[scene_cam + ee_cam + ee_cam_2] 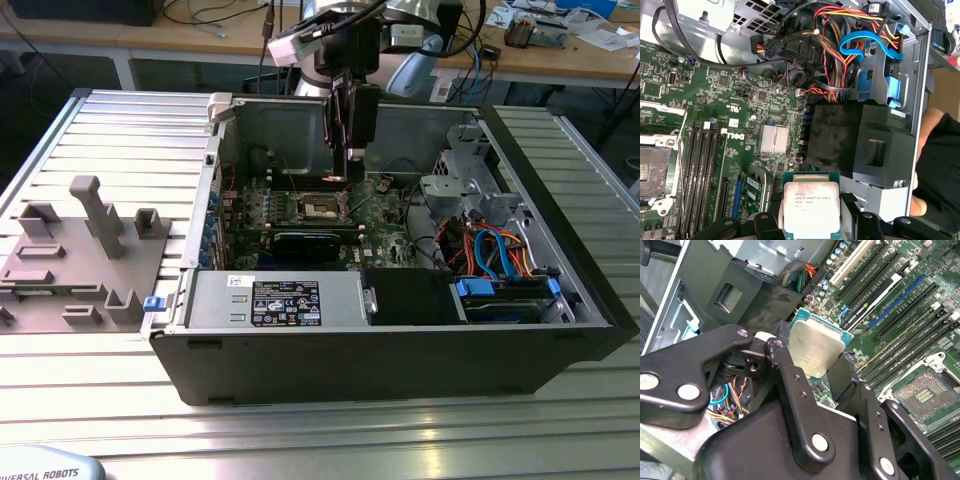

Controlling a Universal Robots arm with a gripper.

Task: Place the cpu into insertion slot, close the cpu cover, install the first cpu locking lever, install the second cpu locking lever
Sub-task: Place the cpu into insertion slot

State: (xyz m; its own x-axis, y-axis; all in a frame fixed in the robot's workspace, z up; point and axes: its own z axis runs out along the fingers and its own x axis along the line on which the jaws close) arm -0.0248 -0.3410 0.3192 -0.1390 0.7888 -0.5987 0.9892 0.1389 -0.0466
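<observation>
Cpu [817, 347] is up in the air, silvery face toward the second wrist view, pinched edge to edge between the gripper's [815, 356] two black fingers [781, 340]. It's clenched on the chip, nothing loose. You're hanging over the green circuit board [715, 90]. The insertion slot [924, 396] sits apart from the chip, off to one side, its pin field bare inside the metal rim. Nothing is seated yet. Watch the hold: the grip is on thin edges, so I'd judge a small slip would tilt the chip. Come down skewed or off-centre and a corner could land on the rim or crush those pins. Wrong rotation would jam it too.
</observation>
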